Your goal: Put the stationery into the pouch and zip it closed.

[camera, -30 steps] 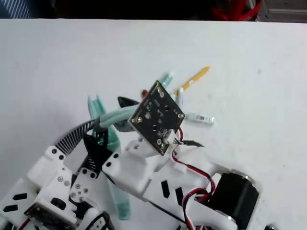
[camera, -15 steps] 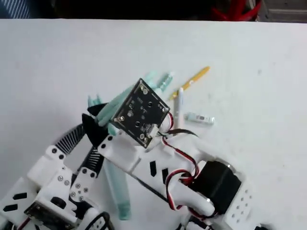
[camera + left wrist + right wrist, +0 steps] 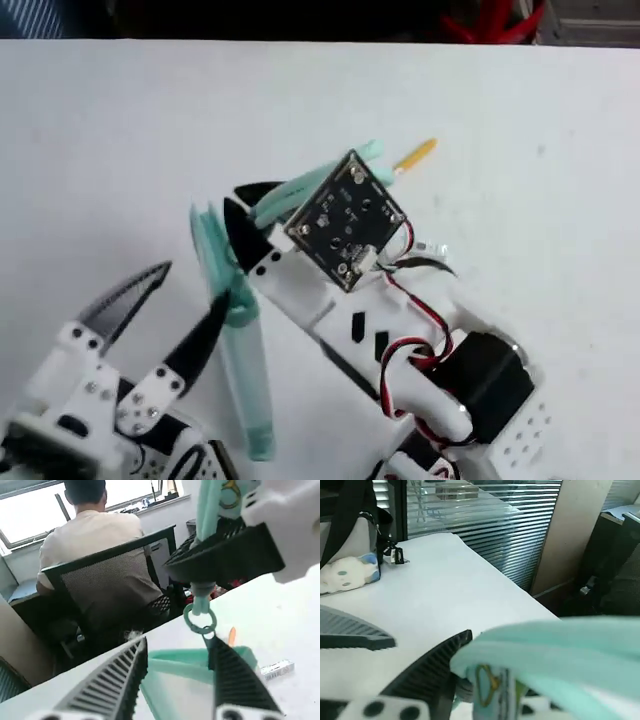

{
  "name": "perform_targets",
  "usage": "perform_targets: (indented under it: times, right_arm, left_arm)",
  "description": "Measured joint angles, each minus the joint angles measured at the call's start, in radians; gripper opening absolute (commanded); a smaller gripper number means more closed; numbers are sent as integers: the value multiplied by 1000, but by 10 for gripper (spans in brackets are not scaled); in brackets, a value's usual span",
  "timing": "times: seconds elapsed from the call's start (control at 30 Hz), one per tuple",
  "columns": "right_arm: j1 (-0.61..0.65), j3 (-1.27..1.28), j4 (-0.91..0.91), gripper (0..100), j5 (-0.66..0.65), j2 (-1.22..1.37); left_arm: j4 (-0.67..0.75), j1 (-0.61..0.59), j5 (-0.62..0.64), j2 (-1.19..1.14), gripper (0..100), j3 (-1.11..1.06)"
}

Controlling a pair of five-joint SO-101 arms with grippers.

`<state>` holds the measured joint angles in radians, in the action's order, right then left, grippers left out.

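Right claw (image 3: 250, 208): clamped on mint-green fabric pouch (image 3: 245, 370), holding one end up, likely to present the zip.
Left claw (image 3: 200, 282): apart, just beside the green ring pull (image 3: 199, 621), apparently ready to grab.

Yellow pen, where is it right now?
High view: the yellow pen lies on the table, right of centre toward the far edge, poking out past the right arm's camera board beside the lifted end of the mint pouch.

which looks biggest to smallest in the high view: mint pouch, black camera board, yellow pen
1. mint pouch
2. black camera board, raised nearer the camera, so it may look oversized
3. yellow pen, ranked by its visible end only; the right arm hides the rest
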<state>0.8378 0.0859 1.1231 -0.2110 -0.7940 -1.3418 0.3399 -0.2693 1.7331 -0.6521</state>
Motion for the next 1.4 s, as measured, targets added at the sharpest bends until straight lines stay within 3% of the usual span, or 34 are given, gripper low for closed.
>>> perform_targets:
  times: [0.27, 0.57, 0.83, 1.07, 1.4]
  right_arm:
    - [3, 0, -28, 18, -2, 0]
    - [-5, 0, -41, 18, -2, 14]
    - [17, 0, -43, 18, -2, 31]
    - [150, -40, -51, 18, -2, 37]
    - [358, -298, -5, 18, -2, 132]
  left_arm:
    - [-221, -31, 68, 2, 292, 164]
    - [-368, 212, 98, 2, 295, 245]
    - [-356, 213, 169, 2, 298, 255]
    - [-272, 221, 187, -81, 299, 144]
    - [-192, 221, 255, -83, 299, 86]
